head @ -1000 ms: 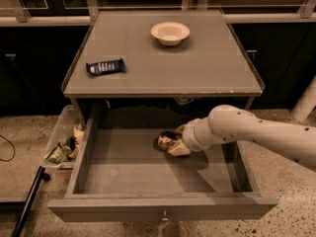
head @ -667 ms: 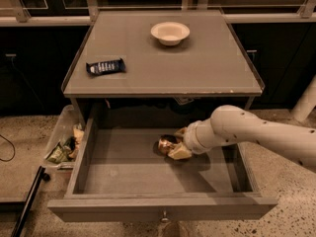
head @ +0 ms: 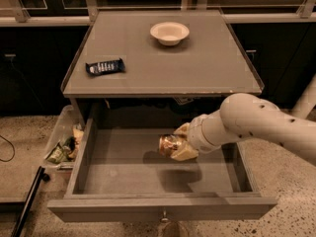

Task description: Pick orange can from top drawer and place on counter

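End effector (head: 180,143) in top drawer (head: 148,205) — clasping orange can (head: 169,144).

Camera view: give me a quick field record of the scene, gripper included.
gripper: inside the open drawer, right of centre, shut on the can
orange can: on its side in the gripper, shadow on the drawer floor below it; looks slightly raised
top drawer: pulled out, front panel nearest the camera
counter: carries bowl and wrapper; can not yet on it
bowl: cream, upright, rear centre of counter
snack bar wrapper: dark blue, front left of counter
arm: reaches in from the right
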Robot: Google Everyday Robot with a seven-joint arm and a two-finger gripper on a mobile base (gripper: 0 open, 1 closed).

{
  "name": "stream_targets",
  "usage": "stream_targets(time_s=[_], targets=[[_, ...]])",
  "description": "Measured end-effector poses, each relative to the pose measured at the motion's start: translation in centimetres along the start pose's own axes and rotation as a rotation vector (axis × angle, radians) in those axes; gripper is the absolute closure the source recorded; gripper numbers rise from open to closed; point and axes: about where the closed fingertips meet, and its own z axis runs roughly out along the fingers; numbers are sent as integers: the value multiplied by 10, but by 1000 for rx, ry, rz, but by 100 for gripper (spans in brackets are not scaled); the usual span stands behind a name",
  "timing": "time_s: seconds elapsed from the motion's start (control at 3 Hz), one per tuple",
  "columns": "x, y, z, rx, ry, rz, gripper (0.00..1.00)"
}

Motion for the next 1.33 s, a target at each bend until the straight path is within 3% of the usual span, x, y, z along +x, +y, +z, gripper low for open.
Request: stream_targets(time_s=[0.33,0.67,1.0,1.33], targets=[[-25,-1,-57,46,-5,-75,100],[-28,-18,-114,81,-47,-91,100],[-22,-57,-168,115,-83,-55,100],[-35,-73,-189,157,-93,-78,100]])
